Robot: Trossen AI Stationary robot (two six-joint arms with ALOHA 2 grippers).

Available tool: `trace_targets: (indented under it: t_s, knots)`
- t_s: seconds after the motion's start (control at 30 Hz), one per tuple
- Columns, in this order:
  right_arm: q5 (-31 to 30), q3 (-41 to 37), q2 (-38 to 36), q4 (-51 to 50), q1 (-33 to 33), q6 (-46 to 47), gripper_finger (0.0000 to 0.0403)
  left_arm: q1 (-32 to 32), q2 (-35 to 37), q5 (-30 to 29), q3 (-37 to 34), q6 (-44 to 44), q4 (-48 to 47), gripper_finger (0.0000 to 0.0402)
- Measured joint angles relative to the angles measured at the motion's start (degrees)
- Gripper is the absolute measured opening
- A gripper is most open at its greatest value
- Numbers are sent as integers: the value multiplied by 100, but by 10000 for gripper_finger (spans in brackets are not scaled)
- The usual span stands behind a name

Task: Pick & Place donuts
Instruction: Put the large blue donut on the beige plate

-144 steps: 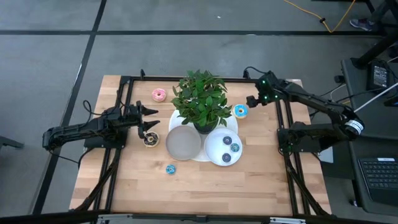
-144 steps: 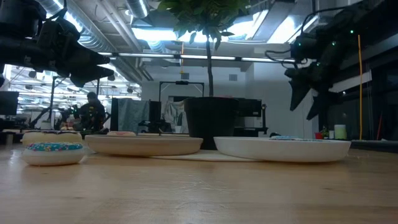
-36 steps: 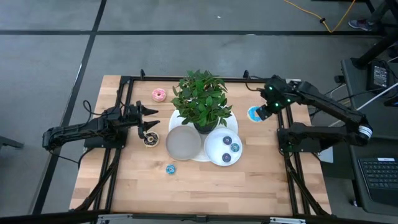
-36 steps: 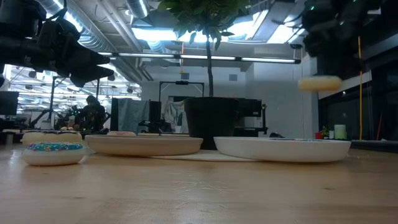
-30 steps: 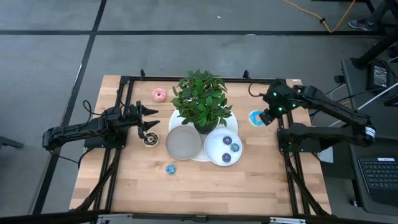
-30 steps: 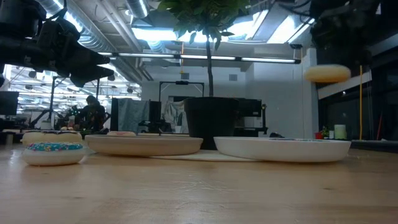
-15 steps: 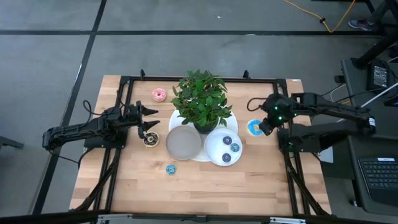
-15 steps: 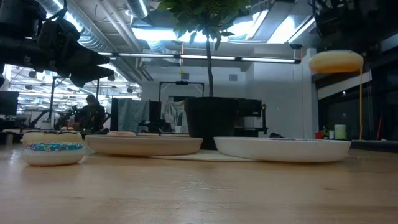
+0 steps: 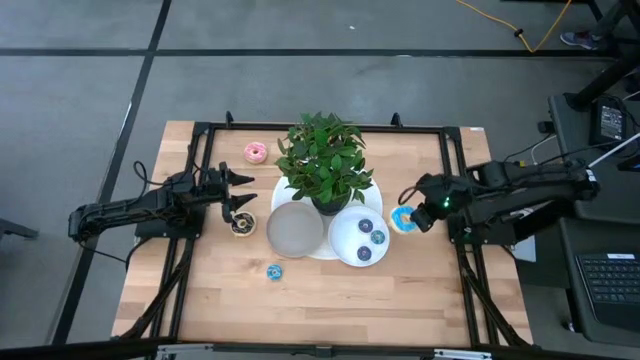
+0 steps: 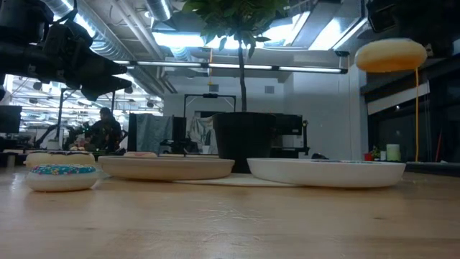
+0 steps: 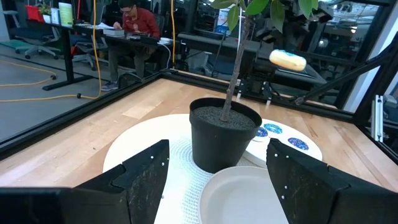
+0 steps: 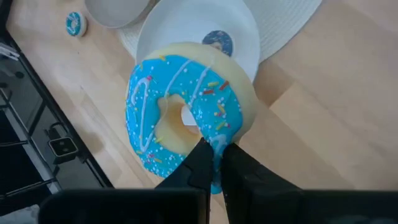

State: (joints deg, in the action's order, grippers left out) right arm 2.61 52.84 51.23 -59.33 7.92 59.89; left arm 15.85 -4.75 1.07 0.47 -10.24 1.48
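My right gripper [image 9: 410, 219] is shut on a blue-iced donut with sprinkles [image 9: 402, 219] [image 12: 186, 118], in the air just right of the white plate [image 9: 345, 238]. The low view shows that donut high up [image 10: 390, 55]. Small blue donuts [image 9: 366, 229] lie in the white plate. A pink donut [image 9: 255, 152] lies on the far left, a brown one [image 9: 241, 225] left of the grey plate [image 9: 294, 230], and a small blue one [image 9: 274, 271] nearer the front. My left gripper [image 9: 243, 192] waits open above the brown donut. My right gripper pinches the blue donut's ring at one spot on its rim [image 12: 217, 144] between its two fingers [image 12: 200, 163]. The fingers come from the table's right, slanting down. The donut is lifted clear, roughly level, icing up, and sticks out beyond the fingertips toward the plate.
A potted plant [image 9: 325, 160] stands on a round white mat behind the two plates, its leaves spreading over them. Black frame rails [image 9: 455, 180] run along the table's left, right and far sides. Bare wood [image 9: 330, 300] lies toward the near edge.
My right gripper has carried the blue donut toward the table's near edge and a little right, from beside the plant to just right of the white plate. The donut has stayed clear of the table and roughly level.
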Motion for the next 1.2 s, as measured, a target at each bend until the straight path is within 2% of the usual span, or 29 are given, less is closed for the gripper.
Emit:
trace_targets:
  t_s: [0.57, 1.03, 1.2]
  knots:
    - [-146, 0, 1342, 1526, 1199, 1184, 25, -1, 0, -1, 2, -2, 0, 260]
    - [-725, 2, 2498, 3108, 1982, 2657, 25, 1, 0, 1, 0, 0, 0, 260]
    - [-841, 543, 3080, 3028, 2049, 2788, 20, 1, 0, 1, 0, -2, 0, 260]
